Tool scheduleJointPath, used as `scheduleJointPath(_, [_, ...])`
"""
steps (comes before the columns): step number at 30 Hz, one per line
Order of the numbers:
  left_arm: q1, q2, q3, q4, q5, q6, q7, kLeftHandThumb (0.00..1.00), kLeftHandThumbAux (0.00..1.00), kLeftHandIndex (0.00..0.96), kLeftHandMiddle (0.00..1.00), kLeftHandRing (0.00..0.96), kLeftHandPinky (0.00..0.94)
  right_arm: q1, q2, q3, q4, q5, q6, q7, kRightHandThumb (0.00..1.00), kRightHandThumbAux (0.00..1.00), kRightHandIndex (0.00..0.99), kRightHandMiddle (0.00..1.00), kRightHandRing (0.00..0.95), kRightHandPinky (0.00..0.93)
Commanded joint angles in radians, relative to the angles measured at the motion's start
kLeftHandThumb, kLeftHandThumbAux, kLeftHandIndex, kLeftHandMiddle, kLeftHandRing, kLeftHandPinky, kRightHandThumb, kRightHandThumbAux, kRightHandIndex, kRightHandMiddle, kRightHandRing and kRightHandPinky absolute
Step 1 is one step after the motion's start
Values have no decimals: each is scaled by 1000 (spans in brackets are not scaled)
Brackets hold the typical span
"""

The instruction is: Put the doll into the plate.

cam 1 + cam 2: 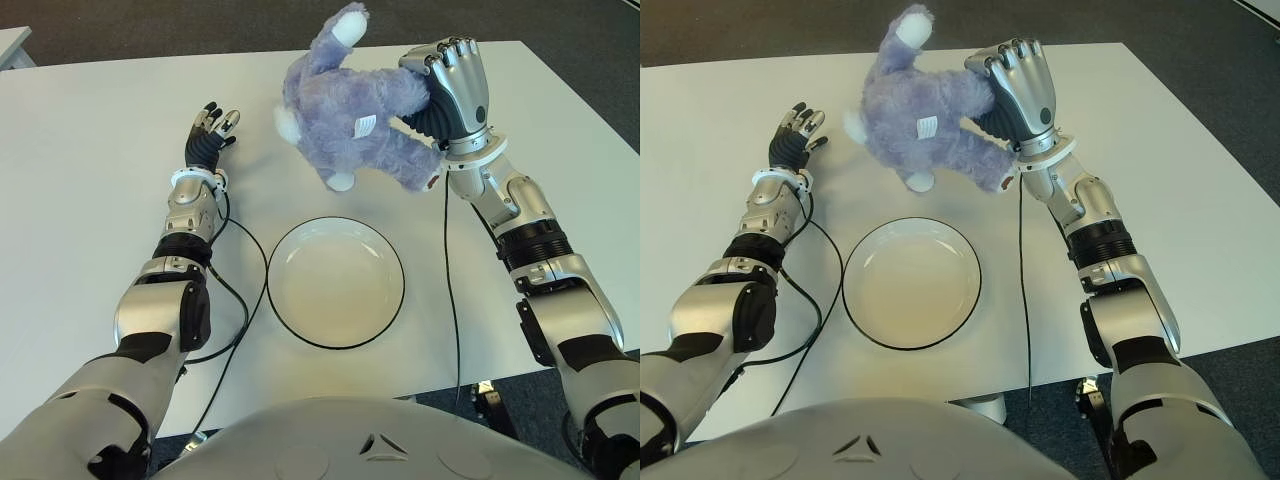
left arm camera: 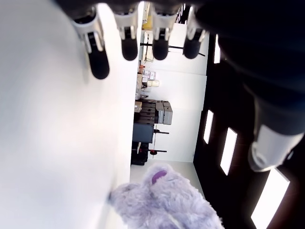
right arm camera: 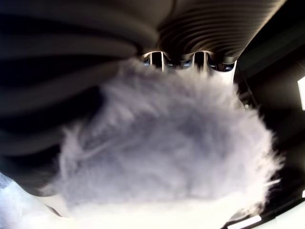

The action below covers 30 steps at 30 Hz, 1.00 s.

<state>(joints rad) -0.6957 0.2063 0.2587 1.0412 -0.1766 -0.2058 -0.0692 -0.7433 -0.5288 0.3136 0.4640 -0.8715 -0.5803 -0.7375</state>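
White table (image 1: 80, 150) over dark floor, right hand (image 1: 450, 85) clutching doll (image 1: 350, 110), plate (image 1: 335, 282) empty, left hand (image 1: 210, 135) spread open.

A white desk (image 1: 80, 180) holds a round plate (image 1: 336, 282) and a thin black cable (image 1: 245, 290) beside it.

No legible text, brand, number or sign in any view. One candidate carrier only: a small white fabric tag (image 1: 366, 125) sewn on the fluffy lavender plush doll (image 1: 345, 105); faint marks on it, too small to read. White round plate with thin dark rim (image 1: 398, 262): no printing visible. White worktop (image 1: 80, 180): unmarked. Silver-and-black casings of both arms: no lettering can be made out. Background shelving in left wrist view: contents too small to read.
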Motion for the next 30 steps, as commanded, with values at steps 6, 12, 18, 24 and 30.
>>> scheduleJointPath(6, [41, -16, 2, 50, 2, 57, 6, 112, 595, 0, 56, 42, 22, 16, 11, -22, -18, 24, -26, 7, 519, 757, 721, 861, 868, 858])
scheduleJointPath(12, [41, -16, 3, 51, 2, 53, 8, 110, 601, 0, 61, 43, 8, 26, 7, -27, -32, 38, -47, 22, 520, 757, 729, 861, 865, 855])
scheduleJointPath(18, [42, -14, 1, 51, 3, 50, 0, 107, 597, 0, 49, 33, 13, 46, 5, -37, -58, 44, -61, 36, 512, 763, 727, 860, 862, 851])
scheduleJointPath(24, [43, -13, 0, 49, 2, 51, -3, 103, 583, 0, 45, 30, 7, 84, 5, -51, -103, 67, -80, 67, 521, 759, 739, 866, 863, 861])
scheduleJointPath(30, [43, -11, 0, 50, 5, 49, -1, 105, 582, 0, 46, 30, 0, 106, 13, -64, -130, 96, -99, 106, 549, 752, 750, 868, 864, 868])
